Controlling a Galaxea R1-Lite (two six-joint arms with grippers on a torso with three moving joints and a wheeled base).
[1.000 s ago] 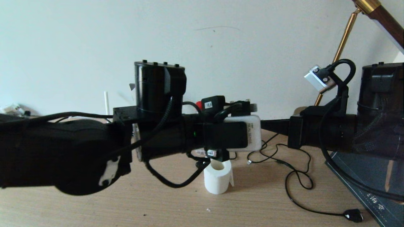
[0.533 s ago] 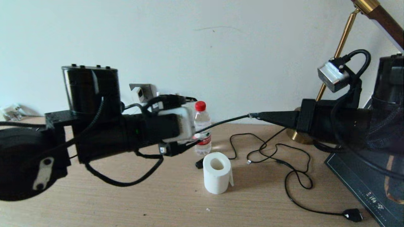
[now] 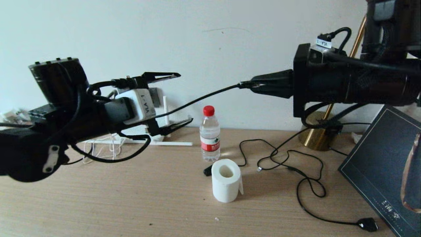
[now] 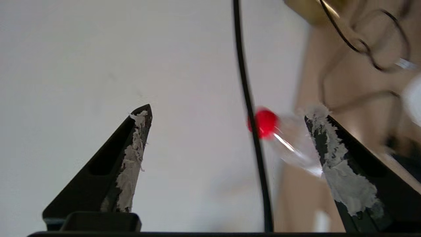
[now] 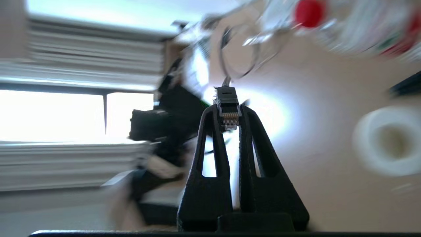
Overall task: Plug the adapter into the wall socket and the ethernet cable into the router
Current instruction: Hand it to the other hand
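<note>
The ethernet step is judged to be in hand. In the right wrist view the plug of the ethernet cable (image 5: 228, 108) is seen clamped between the closed fingers of the right gripper (image 5: 229, 123), its gold contacts facing the camera; in the head view that gripper (image 3: 260, 85) is found in the upper right of the frame, level and pointing toward the frame's left, with the cable (image 3: 197, 98) running out of its tip down toward the left gripper (image 3: 172, 100). The left gripper is held at left of centre with its fingers spread wide and nothing gripped; in the left wrist view the cable (image 4: 250, 118) is seen passing through the gap between the fingers, and contact with either cannot be determined. The router (image 3: 144, 140) is largely hidden behind the left arm at the back of the table (image 3: 131, 204), two white antennas (image 3: 165, 110) being visible; its ports are not seen. The adapter and wall socket cannot be identified. The next move is judged to call for the plug being carried to the router's port edge, aligned and pressed in, the left arm being cleared first. Writing: "VLA-1" is read on the left wrist camera (image 3: 139, 105), a similar label, inverted, on the right wrist (image 3: 324, 42); the characters on the dark board (image 3: 378, 174) at lower right are not legible.
</note>
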